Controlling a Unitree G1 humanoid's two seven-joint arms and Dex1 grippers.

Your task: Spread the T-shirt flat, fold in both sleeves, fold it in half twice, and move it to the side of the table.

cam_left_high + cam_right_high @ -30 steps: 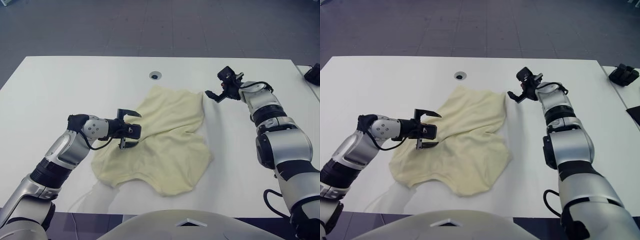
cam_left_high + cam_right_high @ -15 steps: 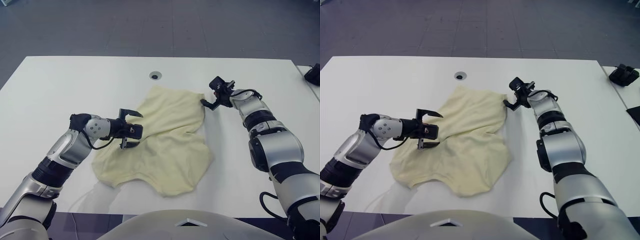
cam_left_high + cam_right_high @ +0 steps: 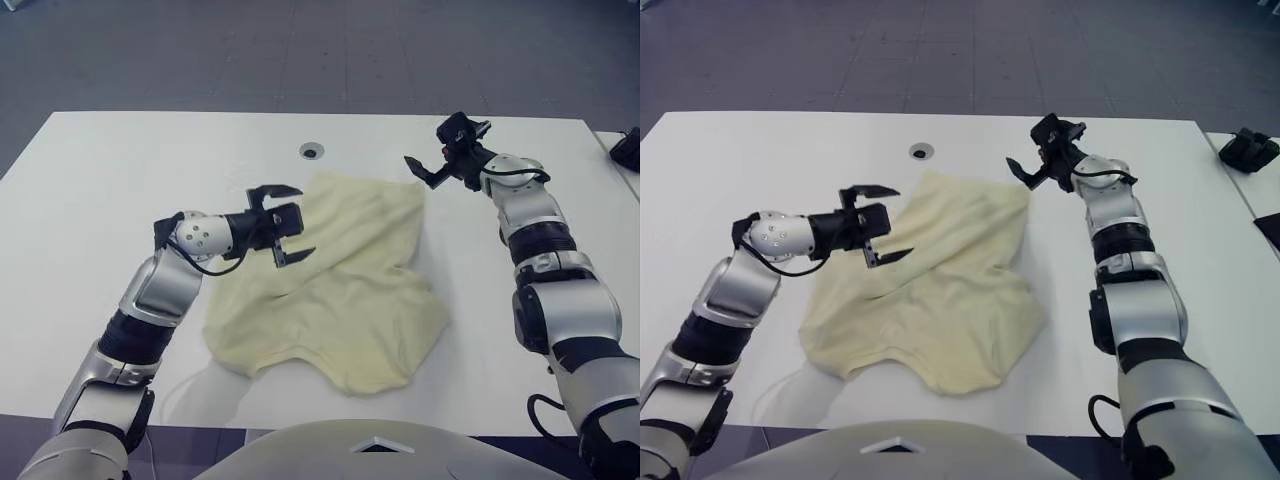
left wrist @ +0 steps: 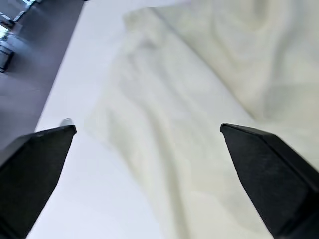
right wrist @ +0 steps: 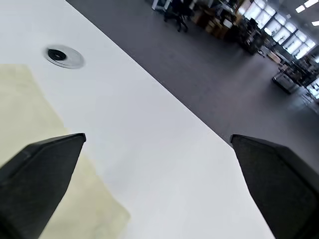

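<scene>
Cream cloth: T-shirt (image 3: 340, 290) bunched at middle of white surface (image 3: 120, 170), not yet flat.
Left end effector (image 3: 288, 222): fingers apart, empty, over shirt's 10 o'clock edge.
Right end effector (image 3: 440, 150): fingers apart, empty, just beyond 1 o'clock corner.
Step in hand: spreading; best to pinch opposite edges low, single layer, then pull evenly toward 9 and 3 o'clock.
Unclear: sleeves, collar and hem lost in folds.

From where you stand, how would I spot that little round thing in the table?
On the white table, find the crumpled yellow shirt in the middle. Just beyond its far corner lies a small grey ring around a dark hole, the only thing set into the top.
</scene>
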